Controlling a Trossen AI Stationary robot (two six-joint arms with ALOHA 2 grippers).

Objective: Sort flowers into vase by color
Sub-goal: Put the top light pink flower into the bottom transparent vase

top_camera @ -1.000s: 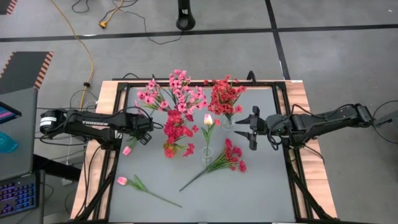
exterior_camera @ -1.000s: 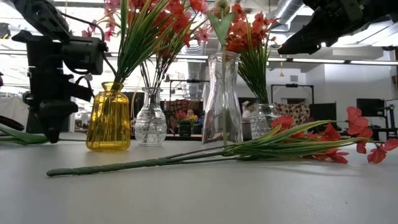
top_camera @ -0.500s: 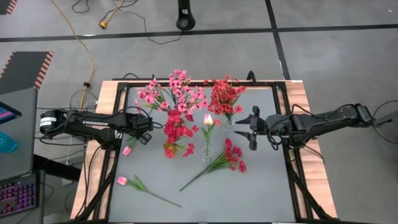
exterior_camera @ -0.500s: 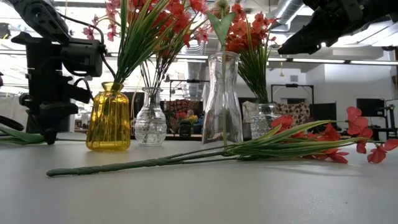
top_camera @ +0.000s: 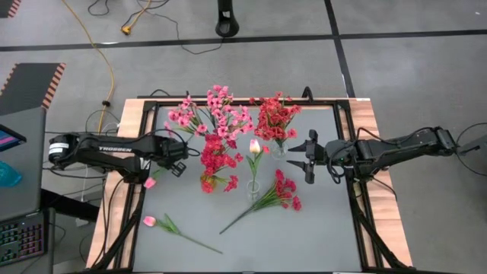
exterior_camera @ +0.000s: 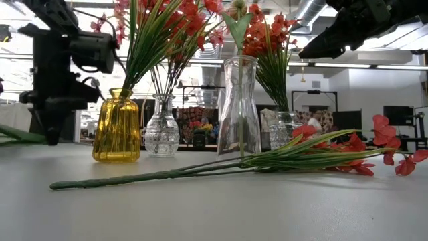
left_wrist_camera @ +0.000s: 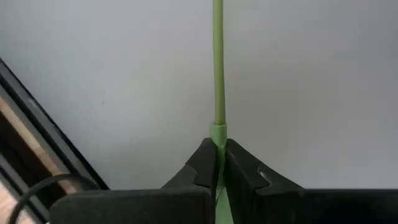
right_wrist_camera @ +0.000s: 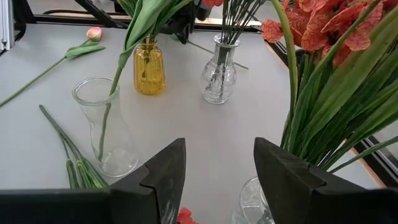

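Note:
My left gripper (top_camera: 170, 164) stands near the table's left edge, shut on a pale pink tulip; its bud (top_camera: 150, 183) shows beside the arm. My right gripper (top_camera: 307, 156) hangs open at the right, above the table, next to the vase of red flowers (top_camera: 277, 122). A yellow vase (exterior_camera: 117, 126) holds magenta sprigs, a small clear vase (exterior_camera: 162, 127) pink ones, and a tall clear vase (exterior_camera: 239, 107) one tulip. A red sprig (top_camera: 268, 198) and a second tulip (top_camera: 150, 221) lie flat on the table. My left gripper pinches the tulip's thin green stem (left_wrist_camera: 217, 134) between its two fingers. The fingers (exterior_camera: 51, 134) point down from above and lie across the stem. A leaf (exterior_camera: 15, 134) shows a little above the table; whether the bud end rests on it, I cannot tell.
The vases stand close together in the table's middle and far part. A black frame (top_camera: 228, 103) runs round the table. The near half holds only the two loose flowers. A keyboard and a screen stand off the table at the left.
My left gripper has shut on the tulip's stem and then risen a little. The tulip's leaf has come up off the table with it, and the bud has shifted slightly toward the table's left edge.

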